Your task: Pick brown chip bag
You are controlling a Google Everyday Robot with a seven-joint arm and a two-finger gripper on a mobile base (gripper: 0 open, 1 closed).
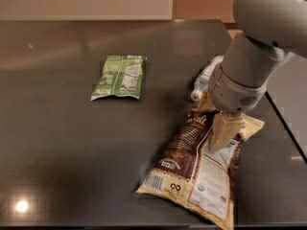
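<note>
The brown chip bag (201,171) lies flat on the dark table at the front right, dark brown and cream, with its white label and barcode facing up. My gripper (223,133) hangs from the grey arm straight down onto the bag's upper part and touches it there. The arm hides the top edge of the bag.
A flat green packet (120,75) lies on the dark table (62,147) to the left. A clear plastic bottle (204,80) lies behind the bag, mostly hidden by my arm. The table's right edge (285,123) runs close to the bag.
</note>
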